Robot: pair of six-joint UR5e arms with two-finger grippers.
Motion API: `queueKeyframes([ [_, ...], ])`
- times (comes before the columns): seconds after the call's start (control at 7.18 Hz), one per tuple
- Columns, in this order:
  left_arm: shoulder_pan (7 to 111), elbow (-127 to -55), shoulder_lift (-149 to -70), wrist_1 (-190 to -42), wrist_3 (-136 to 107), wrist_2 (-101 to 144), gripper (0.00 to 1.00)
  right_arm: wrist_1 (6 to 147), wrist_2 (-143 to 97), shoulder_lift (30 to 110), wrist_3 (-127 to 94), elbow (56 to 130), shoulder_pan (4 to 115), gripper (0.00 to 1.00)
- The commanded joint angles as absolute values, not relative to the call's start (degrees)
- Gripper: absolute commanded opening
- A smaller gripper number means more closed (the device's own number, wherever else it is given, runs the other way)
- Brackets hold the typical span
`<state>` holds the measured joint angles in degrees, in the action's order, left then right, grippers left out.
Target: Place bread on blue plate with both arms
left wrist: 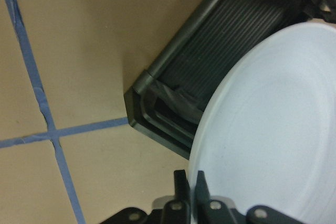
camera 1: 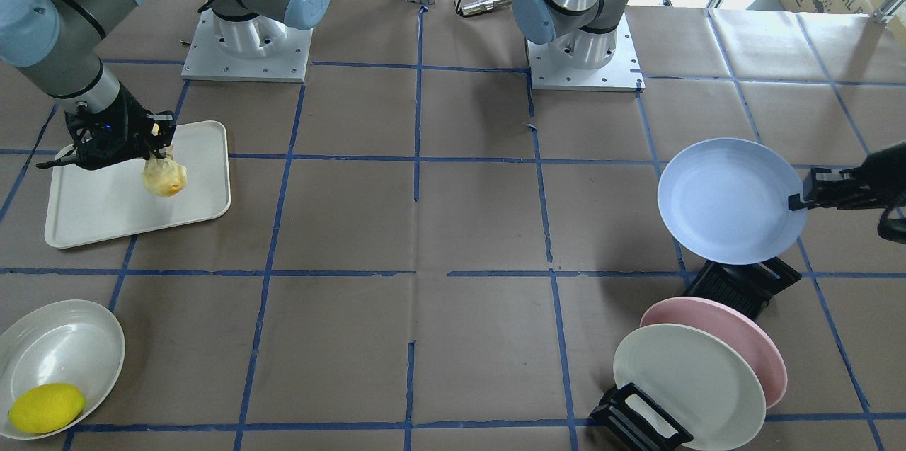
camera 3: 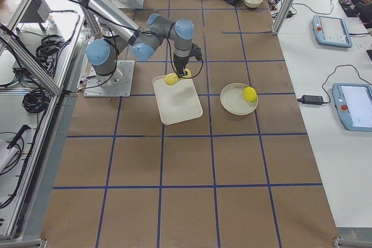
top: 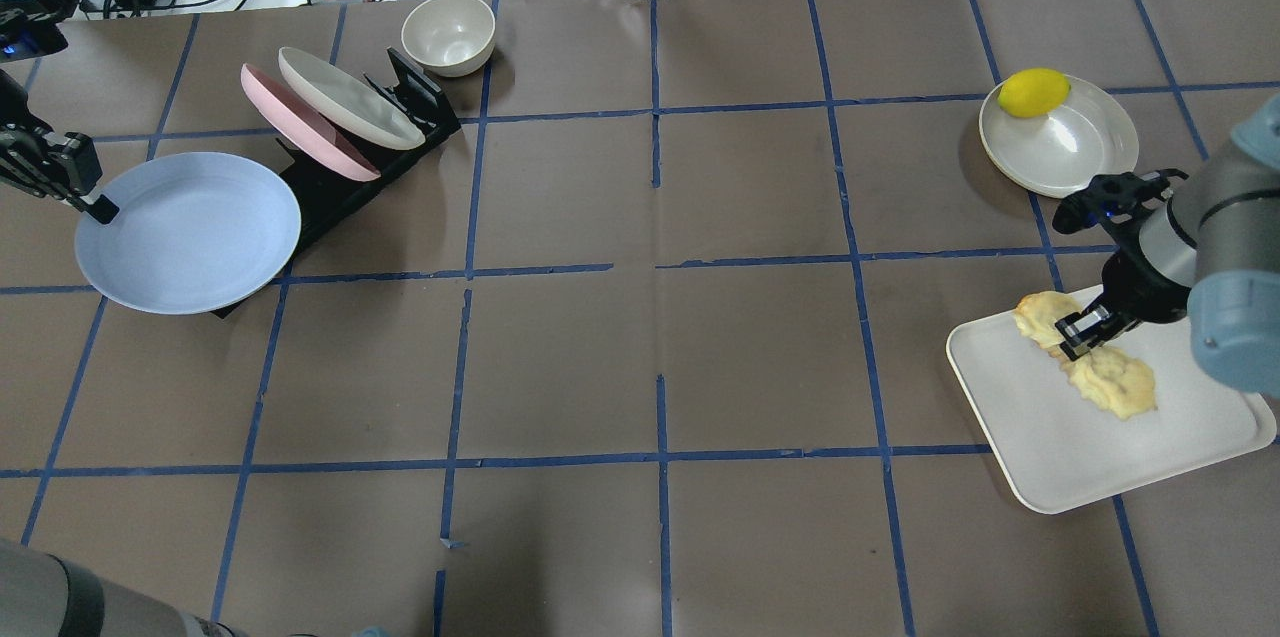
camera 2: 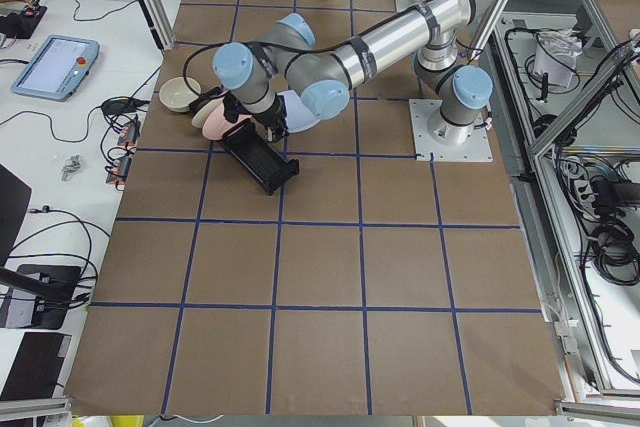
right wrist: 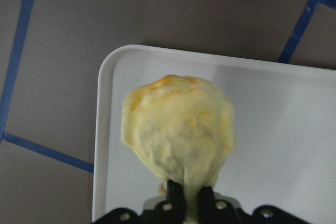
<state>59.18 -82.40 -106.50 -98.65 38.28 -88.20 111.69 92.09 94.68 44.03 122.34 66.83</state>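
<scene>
The bread (top: 1112, 379), a pale yellow bumpy roll, is pinched in my right gripper (top: 1078, 337) over the white tray (top: 1090, 462). In the right wrist view it (right wrist: 178, 129) hangs from the shut fingers (right wrist: 175, 195) above the tray's corner. In the front view it (camera 1: 164, 178) droops below the gripper (camera 1: 161, 146). My left gripper (top: 95, 207) is shut on the rim of the blue plate (top: 190, 232) and holds it level over the end of the black rack. The left wrist view shows the fingers (left wrist: 181, 187) clamped on the plate's edge (left wrist: 273, 129). The plate (camera 1: 729, 200) is empty.
A black dish rack (top: 340, 187) holds a pink plate (top: 300, 122) and an off-white plate (top: 345, 97) on edge. A small bowl (top: 448, 34) stands behind it. A lemon (top: 1033, 92) lies in a white dish (top: 1075, 147) beyond the tray.
</scene>
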Motion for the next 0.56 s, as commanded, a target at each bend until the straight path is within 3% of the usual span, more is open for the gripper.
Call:
queueKeyframes([
  [0.0, 69.8, -91.0, -97.9, -98.2, 26.4, -87.1, 0.04, 92.3, 91.4, 97.7, 27.1, 109.1, 78.3, 0.11],
  [0.42, 83.8, -94.1, -100.3, -89.5, 12.9, -73.7, 0.04, 88.5, 91.4, 97.5, 12.8, 103.8, 90.0, 0.10],
])
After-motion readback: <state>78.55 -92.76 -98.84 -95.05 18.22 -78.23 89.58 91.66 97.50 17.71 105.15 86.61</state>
